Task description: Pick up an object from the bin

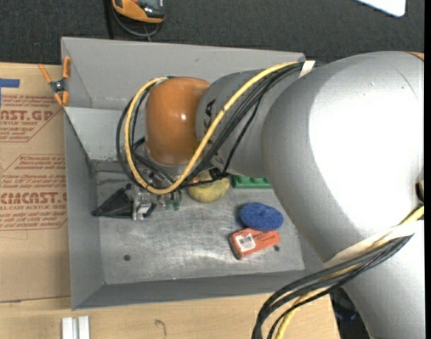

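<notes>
Gripper (141,207) low at the left-middle of the bin (194,263), tucked under the wrist's orange cover (169,122) and its looped cables (134,119). Open or clenched cannot be told, since the wrist hides most of it. Touching or just beside its left sits a black wedge-shaped thing (114,205), flat on the floor close to the left wall, with the point toward that wall. Nothing is seen gripped. Judged as the likely pick: the wedge looks stiff and hard-edged, probably light plastic, not fragile. Its sloped faces could squeeze out of a pinch, so the thicker end nearest the gripper seems the safer hold, across its two flat sides. The near wall leaves little room on the pointed side. Further right, partly under the arm, lies a yellow rounded lump (210,190), soft-looking, with a green block (252,183) just beyond it against the arm. Well apart, toward the lower right, a blue rounded pad (260,217) lies just above an orange box with a white barcode label (254,242). The two are near each other, and contact is uncertain.
</notes>
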`<action>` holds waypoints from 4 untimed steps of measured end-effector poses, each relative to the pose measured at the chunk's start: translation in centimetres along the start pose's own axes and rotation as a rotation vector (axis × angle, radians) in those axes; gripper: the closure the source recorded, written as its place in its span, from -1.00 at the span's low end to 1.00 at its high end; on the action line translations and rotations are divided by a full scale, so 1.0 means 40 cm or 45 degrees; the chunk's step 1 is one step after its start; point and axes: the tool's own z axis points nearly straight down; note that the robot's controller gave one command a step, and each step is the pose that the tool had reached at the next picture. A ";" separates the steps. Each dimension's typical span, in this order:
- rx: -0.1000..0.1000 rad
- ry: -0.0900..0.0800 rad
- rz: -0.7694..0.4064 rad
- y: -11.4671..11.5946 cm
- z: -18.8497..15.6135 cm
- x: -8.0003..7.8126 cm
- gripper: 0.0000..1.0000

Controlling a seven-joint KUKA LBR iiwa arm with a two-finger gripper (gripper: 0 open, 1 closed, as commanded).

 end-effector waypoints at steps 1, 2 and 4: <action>0.001 0.003 0.005 0.004 0.011 -0.009 1.00; 0.000 -0.001 0.006 -0.006 -0.004 0.007 1.00; -0.002 -0.002 -0.002 0.028 0.014 -0.013 1.00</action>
